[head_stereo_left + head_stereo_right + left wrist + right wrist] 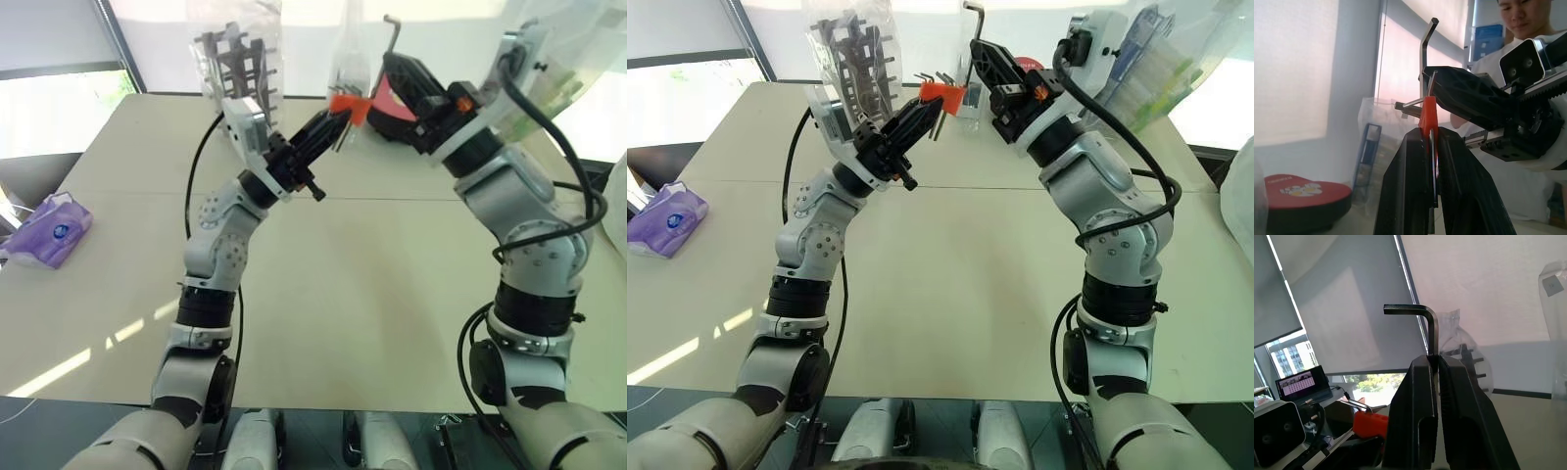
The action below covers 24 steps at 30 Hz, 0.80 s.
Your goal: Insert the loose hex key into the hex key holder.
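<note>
**Both arms raised, grippers clamped and nearly meeting**

We hold both arms up over the table, forearms angled inward and upward so the fingertips almost meet. Our left gripper is pinched tight on the hex key holder. Our right gripper is clamped on the loose hex key, its bent end sticking up past the fingertips.

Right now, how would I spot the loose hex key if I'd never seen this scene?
Look above the beige table, where both arms meet. The right pincer is shut on the loose hex key, a bare L-shaped rod pointing upward. Unlike the shorter keys nearby, it has no orange-red block; the hex key holder sits in the left pincer.
</note>
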Tool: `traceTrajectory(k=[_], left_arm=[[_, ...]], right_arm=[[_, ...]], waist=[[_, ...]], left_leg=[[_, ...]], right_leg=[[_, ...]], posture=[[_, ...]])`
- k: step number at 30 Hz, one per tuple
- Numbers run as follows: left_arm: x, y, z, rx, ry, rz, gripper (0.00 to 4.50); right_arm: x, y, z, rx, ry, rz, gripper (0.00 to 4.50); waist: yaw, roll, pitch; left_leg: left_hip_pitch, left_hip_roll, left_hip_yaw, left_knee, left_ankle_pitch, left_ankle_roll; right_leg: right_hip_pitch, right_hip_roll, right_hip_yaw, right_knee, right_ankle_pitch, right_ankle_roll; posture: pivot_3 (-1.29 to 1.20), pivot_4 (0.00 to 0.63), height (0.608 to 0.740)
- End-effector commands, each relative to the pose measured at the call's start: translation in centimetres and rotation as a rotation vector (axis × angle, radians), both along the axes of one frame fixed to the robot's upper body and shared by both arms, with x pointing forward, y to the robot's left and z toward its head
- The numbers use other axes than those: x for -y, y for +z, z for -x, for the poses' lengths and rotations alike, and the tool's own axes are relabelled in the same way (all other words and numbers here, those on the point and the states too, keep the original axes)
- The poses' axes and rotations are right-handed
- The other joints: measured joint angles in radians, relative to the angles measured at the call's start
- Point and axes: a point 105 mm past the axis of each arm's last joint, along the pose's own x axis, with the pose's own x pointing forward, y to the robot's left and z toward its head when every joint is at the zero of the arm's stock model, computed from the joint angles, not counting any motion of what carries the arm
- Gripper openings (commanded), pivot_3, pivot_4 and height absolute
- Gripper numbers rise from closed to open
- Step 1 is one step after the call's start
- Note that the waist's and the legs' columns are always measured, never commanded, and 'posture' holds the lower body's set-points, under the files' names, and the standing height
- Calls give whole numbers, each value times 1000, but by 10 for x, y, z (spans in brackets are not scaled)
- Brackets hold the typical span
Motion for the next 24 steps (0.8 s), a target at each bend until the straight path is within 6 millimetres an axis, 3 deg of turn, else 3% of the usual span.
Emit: traceTrajectory(k=[1, 24], left_arm=[[2, 17, 11, 70, -23, 17, 0], [-5, 10, 3, 57, 14, -6, 0]], right_arm=[[0, 16, 9, 61, 8, -8, 23], [3, 31, 18, 95, 17, -15, 23]], waist=[[0, 0, 0], [0, 0, 0]], left_leg=[[0, 0, 0, 0, 0, 0], [0, 0, 0, 0, 0, 0]], right_leg=[[0, 0, 0, 0, 0, 0], [0, 0, 0, 0, 0, 0]], posture=[[0, 150, 740], [0, 150, 740]])
